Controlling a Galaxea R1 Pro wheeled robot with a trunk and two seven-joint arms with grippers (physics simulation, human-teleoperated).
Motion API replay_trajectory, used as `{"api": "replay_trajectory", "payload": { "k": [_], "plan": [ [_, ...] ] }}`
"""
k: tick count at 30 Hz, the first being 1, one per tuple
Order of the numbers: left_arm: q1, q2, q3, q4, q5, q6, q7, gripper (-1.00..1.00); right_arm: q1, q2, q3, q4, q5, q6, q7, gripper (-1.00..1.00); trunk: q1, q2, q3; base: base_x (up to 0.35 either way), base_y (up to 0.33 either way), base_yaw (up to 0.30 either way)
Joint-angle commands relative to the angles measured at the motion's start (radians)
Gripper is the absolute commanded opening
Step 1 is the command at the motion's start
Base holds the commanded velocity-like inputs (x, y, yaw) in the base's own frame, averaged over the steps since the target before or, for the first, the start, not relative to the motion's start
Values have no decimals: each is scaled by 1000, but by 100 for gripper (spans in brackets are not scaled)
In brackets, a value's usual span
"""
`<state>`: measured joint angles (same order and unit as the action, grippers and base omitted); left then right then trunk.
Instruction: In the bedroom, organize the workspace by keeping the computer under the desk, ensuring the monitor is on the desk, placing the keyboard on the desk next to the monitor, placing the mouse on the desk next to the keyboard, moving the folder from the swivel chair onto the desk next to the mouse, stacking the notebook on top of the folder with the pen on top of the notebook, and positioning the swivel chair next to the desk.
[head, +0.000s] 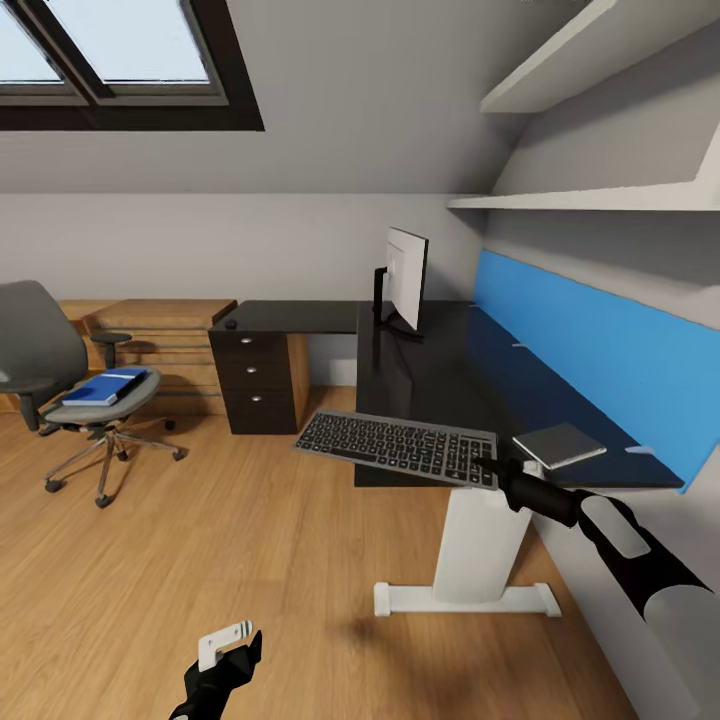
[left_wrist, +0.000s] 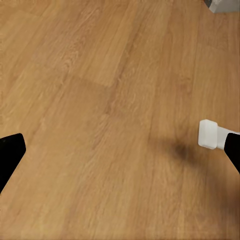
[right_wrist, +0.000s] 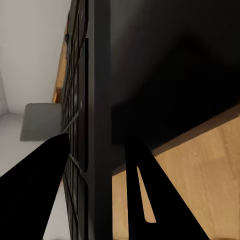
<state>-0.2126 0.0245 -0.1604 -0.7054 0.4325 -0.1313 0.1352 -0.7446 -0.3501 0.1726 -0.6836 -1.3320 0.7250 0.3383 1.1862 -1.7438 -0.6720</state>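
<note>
Right arm holds keyboard at the desk's front edge; left arm low over the floor.

Right gripper reaches forward-left, fingers clamped on the near end of the keyboard, which juts out past the desk edge, level. Left gripper hangs over the plank floor, fingers spread, holding nothing. Monitor stands on the desk; notebook lies just beside the right gripper. Folder rests on the swivel chair, well apart. Right forearm cut off by the frame edge.

Attic bedroom-office: sloped ceiling, skylight, desk, swivel chair, dresser.
</note>
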Motion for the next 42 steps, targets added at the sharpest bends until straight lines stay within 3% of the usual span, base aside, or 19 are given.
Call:
{"api": "replay_trajectory", "payload": {
  "k": [1, 9, 14, 19, 26, 29, 35, 37, 38, 42],
  "plan": [
    [-1, 2, -8, 0, 9, -5, 9, 100, -1, -1, 6, -3, 2, -1, 5, -100, -4, 7, 2, 0, 0, 0],
    [-1, 2, -8, 0, 9, -4, 9, 100, 1, 1, 24, -62, 1, 3, 6, -100, -35, 63, 27, 0, 0, 8],
    [-1, 2, -8, 0, 7, -6, 8, 100, 1, 19, 49, -112, 1, 3, 4, -100, -35, 63, 27, 0, 0, 183],
    [-1, 2, -8, 1, 7, -5, 4, 100, 3, 24, 114, -181, 2, -2, 4, -100, -35, 63, 27, 0, 38, 254],
    [-1, 2, -8, 1, 7, -5, 3, 100, 4, 31, 127, -201, 6, -3, 4, -100, -35, 63, 27, 0, 256, 236],
    [-1, 2, -8, 2, 7, -5, 3, 100, 5, 40, 128, -245, 28, -11, 3, -100, -35, 63, 27, 28, 299, 54],
    [-1, 2, -13, 37, 5, -5, 3, 100, 6, 93, 129, -286, 130, -79, -2, -100, -35, 63, 27, 130, 301, 10],
    [-1, 2, -13, 41, 4, -5, 3, 100, 6, 148, 128, -293, 202, -137, -47, -100, -35, 63, 27, 183, 299, 2],
    [-1, 2, -13, 42, 4, -5, 3, 100, 6, 162, 128, -294, 219, -156, -64, -100, -35, 63, 27, 196, 294, 1],
    [-1, 1, -13, 44, 3, -5, 2, 100, 6, 272, 129, -297, 345, -344, -233, -100, -35, 63, 27, 224, 278, 0]
  ]
}}
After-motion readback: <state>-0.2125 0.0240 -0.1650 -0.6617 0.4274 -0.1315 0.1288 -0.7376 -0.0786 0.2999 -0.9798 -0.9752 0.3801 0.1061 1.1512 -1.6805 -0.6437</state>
